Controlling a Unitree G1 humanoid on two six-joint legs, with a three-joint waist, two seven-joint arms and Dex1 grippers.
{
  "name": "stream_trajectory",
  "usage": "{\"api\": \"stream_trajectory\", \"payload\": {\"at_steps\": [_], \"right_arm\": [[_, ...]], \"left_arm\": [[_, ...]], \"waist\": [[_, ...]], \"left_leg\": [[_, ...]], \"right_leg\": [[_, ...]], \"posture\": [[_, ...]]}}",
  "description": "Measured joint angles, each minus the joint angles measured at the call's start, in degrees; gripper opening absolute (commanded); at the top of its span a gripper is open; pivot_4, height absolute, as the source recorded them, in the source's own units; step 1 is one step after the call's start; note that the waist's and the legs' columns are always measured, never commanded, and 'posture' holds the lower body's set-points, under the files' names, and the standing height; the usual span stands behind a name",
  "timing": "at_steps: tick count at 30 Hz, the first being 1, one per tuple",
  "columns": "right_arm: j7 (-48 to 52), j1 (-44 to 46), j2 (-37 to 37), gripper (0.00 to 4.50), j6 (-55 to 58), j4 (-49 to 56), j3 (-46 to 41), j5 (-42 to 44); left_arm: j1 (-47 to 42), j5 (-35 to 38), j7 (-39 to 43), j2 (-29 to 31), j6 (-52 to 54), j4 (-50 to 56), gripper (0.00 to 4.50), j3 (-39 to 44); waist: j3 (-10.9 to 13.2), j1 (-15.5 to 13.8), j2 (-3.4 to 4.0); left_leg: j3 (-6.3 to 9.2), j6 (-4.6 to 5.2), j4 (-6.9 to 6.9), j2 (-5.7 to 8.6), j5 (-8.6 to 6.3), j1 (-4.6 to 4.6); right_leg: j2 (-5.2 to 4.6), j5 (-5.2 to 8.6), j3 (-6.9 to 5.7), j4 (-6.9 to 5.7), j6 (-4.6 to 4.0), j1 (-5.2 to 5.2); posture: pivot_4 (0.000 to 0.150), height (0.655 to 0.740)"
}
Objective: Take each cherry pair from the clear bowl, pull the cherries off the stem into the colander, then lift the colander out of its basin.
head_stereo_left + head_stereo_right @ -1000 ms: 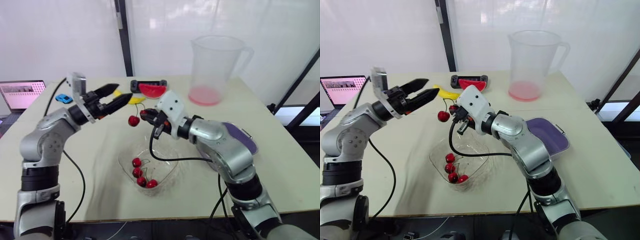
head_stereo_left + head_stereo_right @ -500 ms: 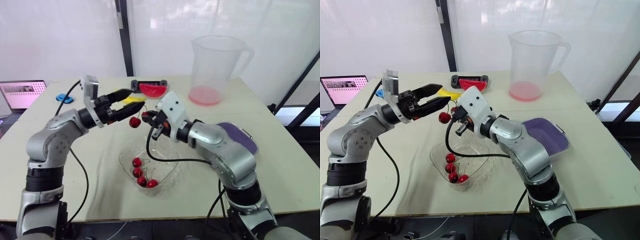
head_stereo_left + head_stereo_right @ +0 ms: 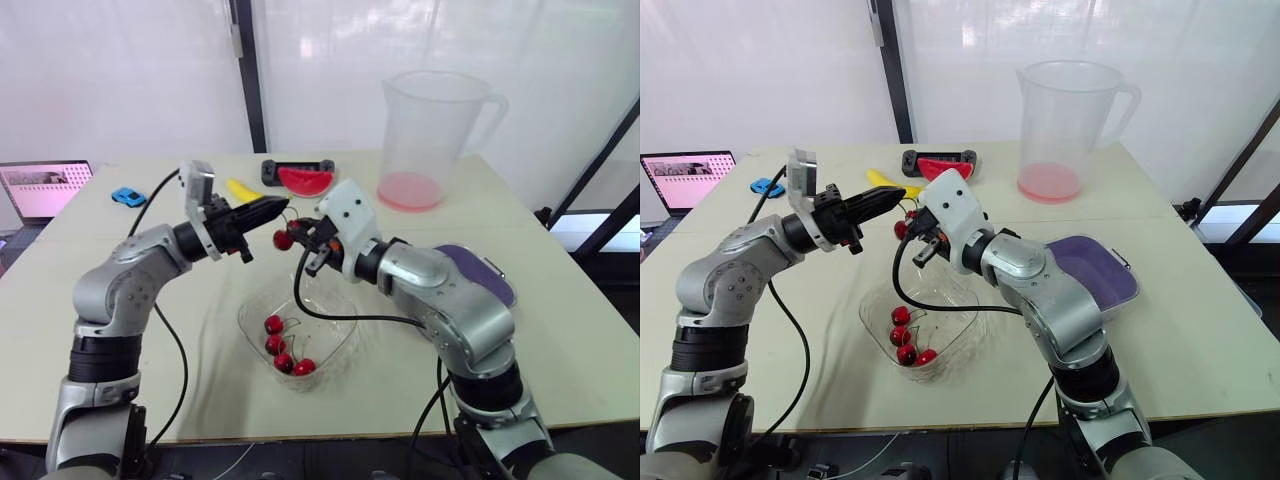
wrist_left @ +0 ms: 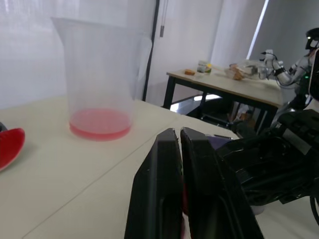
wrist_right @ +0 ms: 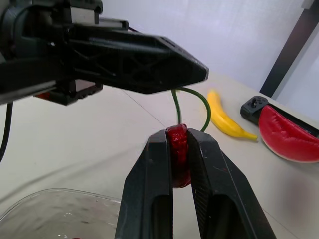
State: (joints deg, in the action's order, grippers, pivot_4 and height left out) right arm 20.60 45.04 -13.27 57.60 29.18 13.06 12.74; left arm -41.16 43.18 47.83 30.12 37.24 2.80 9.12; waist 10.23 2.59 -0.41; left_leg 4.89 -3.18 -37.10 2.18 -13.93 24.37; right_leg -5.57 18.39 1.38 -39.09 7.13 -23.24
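The right gripper (image 5: pixel 179 140) clamps one cherry (image 5: pixel 178 157) while the left gripper (image 3: pixel 279 205) pinches its stem (image 5: pixel 175 105) just above, both held over the far side of the clear bowl (image 3: pixel 338 322), so opposed pulls can separate them.

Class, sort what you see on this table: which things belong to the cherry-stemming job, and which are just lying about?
Job: cherry pair, held by left gripper and right gripper; clear bowl with cherries; purple basin.

Lying about: measuring jug, watermelon slice, banana, game controller, blue toy car, laptop.
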Motion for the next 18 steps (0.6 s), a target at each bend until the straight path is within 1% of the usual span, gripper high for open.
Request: {"api": "stream_trajectory", "payload": {"at_steps": [6,9,12,18], "right_arm": [[0.01,0.0,-0.08,0.28,-0.08,0.0,0.0,0.02],[0.04,0.0,-0.1,0.28,-0.09,0.0,0.0,0.05],[0.09,0.0,-0.12,0.28,-0.09,0.0,0.0,0.16],[0.09,0.0,-0.13,0.28,-0.09,0.0,0.01,0.84]], "left_arm": [[-1.28,0.0,-0.31,-0.95,0.0,-0.98,0.06,0.03],[-1.9,0.68,-0.58,-1.54,0.02,-0.98,0.88,0.72],[-1.9,1.34,-0.67,-2.09,-0.02,-0.97,2.25,1.29],[-1.15,2.11,-0.43,-2.19,-0.5,-0.47,2.25,1.43]], "waist": [[0.0,-0.02,0.0],[0.0,0.02,0.0],[0.0,0.0,0.0],[0.0,0.03,0.0]], "left_leg": [[0.0,0.0,0.0,0.0,0.0,0.0],[0.0,0.0,0.0,0.0,0.0,0.0],[0.0,0.0,0.0,0.0,0.0,0.0],[0.0,0.0,0.0,0.0,0.0,0.0]], "right_leg": [[0.0,0.0,0.0,0.0,0.0,0.0],[0.0,0.0,0.0,0.0,0.0,0.0],[0.0,0.0,0.0,0.0,0.0,0.0],[0.0,0.0,0.0,0.0,0.0,0.0]], "posture": [[0.15,0.74],[0.15,0.74],[0.15,0.74],[0.15,0.74]]}}
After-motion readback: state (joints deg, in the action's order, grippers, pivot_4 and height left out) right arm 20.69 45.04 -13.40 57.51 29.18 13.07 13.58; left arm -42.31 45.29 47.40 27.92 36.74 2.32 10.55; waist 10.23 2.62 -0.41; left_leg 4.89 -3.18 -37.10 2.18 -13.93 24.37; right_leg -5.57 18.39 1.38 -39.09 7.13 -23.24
